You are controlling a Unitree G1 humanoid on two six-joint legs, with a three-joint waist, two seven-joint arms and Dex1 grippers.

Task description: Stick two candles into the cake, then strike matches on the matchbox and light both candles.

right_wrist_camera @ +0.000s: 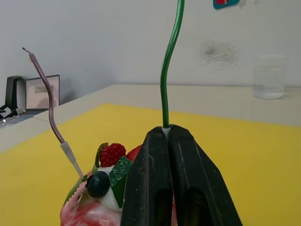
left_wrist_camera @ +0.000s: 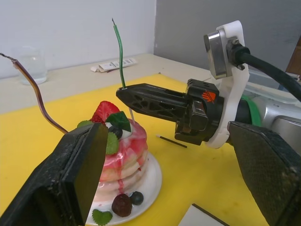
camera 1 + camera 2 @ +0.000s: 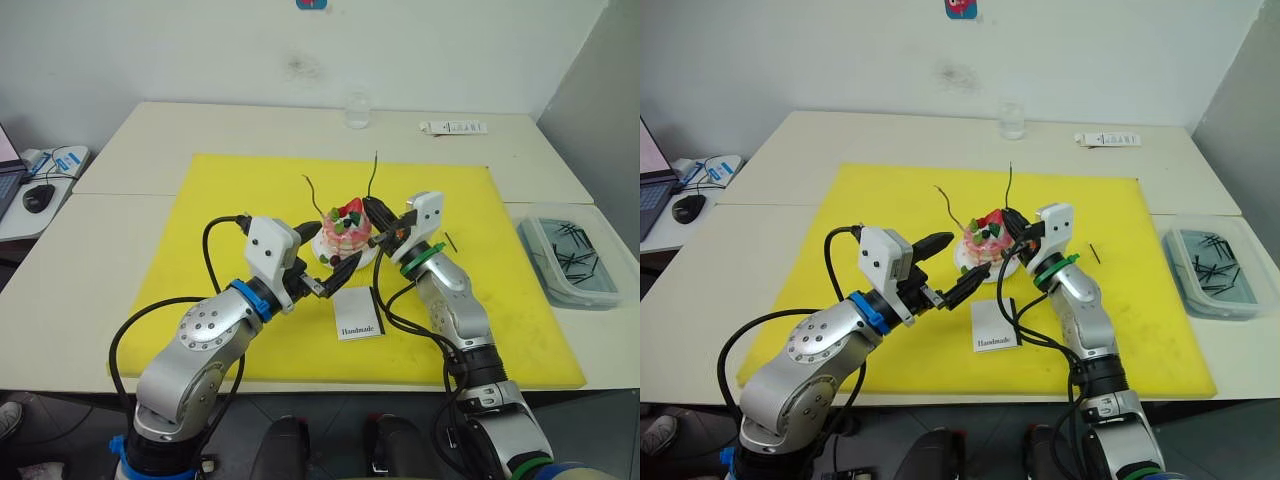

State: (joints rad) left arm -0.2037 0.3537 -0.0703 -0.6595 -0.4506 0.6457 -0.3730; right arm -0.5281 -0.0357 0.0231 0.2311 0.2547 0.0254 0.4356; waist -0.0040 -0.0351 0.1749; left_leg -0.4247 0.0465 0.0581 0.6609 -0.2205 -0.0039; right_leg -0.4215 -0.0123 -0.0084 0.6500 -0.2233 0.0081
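Note:
The pink-and-white cake [image 3: 343, 232] sits on its small white plate [image 2: 151, 181] in the middle of the yellow mat. A wavy purplish candle [image 3: 315, 196] stands tilted in its left side. My right gripper [image 1: 169, 134] is shut on a green candle [image 1: 168, 66], held upright just above the cake's right side; its white stem [image 2: 131, 113] reaches down to the cake's top. My left gripper [image 3: 336, 248] is open at the cake's near-left side, one finger on each side of the plate's front. The white matchbox [image 3: 358, 314] lies just in front of the cake. One match [image 3: 450, 242] lies to the right.
A clear lidded box [image 3: 571, 258] with dark sticks stands off the mat at the right. At the table's far edge are a glass [image 3: 358, 110] and a white tube [image 3: 452, 127]. A mouse [image 3: 38, 197] and a laptop sit on the side table at the left.

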